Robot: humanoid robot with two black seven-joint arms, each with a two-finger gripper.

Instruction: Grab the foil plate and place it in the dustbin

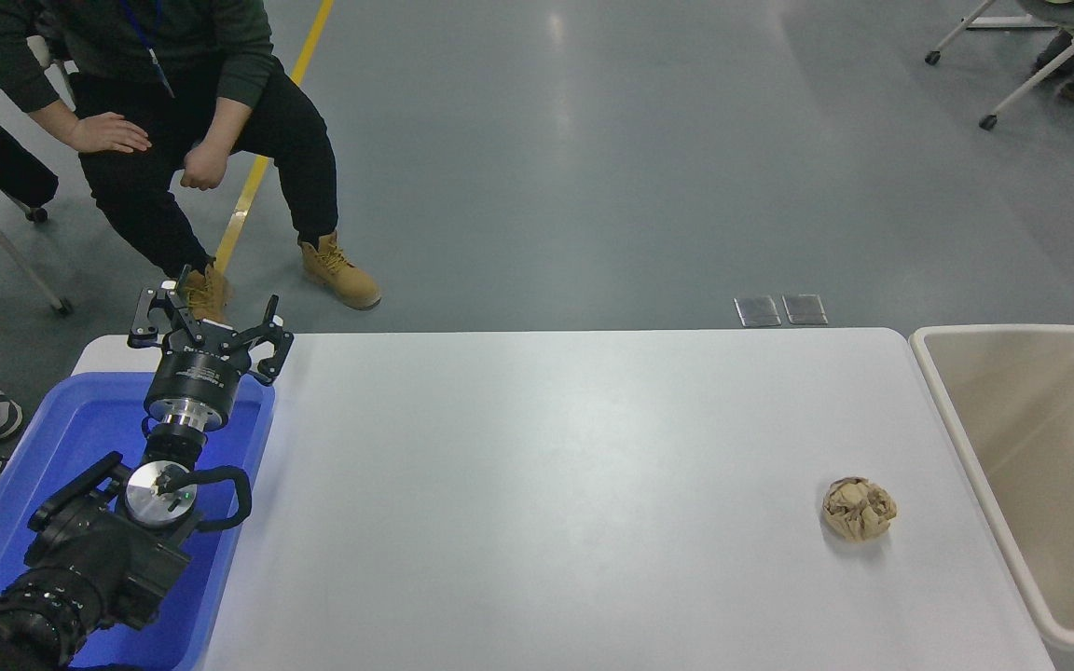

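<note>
The beige dustbin (952,401) stands off the table's right end, its inside showing only smooth walls. The foil plate is not in view. My left gripper (209,320) is open and empty, parked above the far end of the blue bin at the lower left. My right arm and gripper are out of view.
A small crumpled brown paper ball (859,509) lies on the white table (546,485) near its right end. A blue plastic bin (80,438) sits at the table's left end under my left arm. A person (173,102) sits beyond the far left corner.
</note>
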